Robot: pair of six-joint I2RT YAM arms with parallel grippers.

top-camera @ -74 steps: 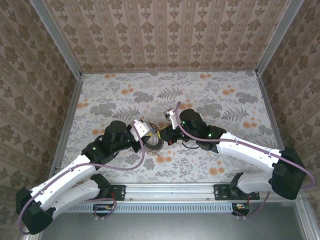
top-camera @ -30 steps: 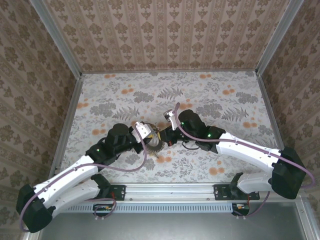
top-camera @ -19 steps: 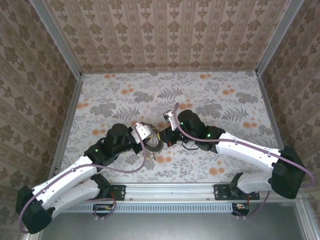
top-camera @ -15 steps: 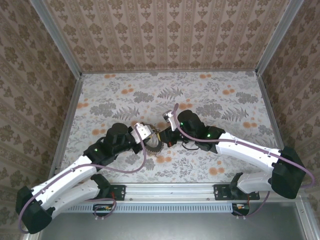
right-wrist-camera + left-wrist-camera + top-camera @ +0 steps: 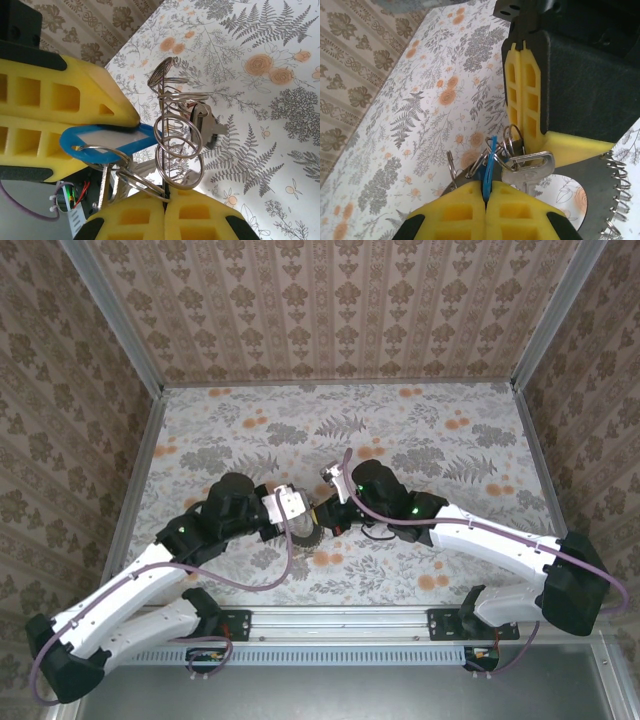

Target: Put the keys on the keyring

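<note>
**Both grippers pinched on the same key bundle, mid-table**

So the two arms meet nose to nose over the middle of the floral table (image 5: 430, 430), and the whole bundle sits right between them.

The left gripper (image 5: 485, 192) has its yellow fingers pressed together on the blue tag (image 5: 107, 140), a flat oblong bit of plastic with a pale window. You see it edge-on from the left wrist and flat-on from the right wrist. A small ring goes through the hole at the tag's end.

The right gripper (image 5: 165, 200) is clamped tight too, and it's pinching the flat, dark plate of the keyring (image 5: 177, 147). Several big silvery loops stack up just above its fingertips. A silver key (image 5: 206, 124) hangs among those loops, on the side away from the tag.

There's more metal bunched low down behind the rings, but it's too tangled to tell which piece sits on which loop. The bundle looks lifted off the table, though I can't say for sure.
</note>
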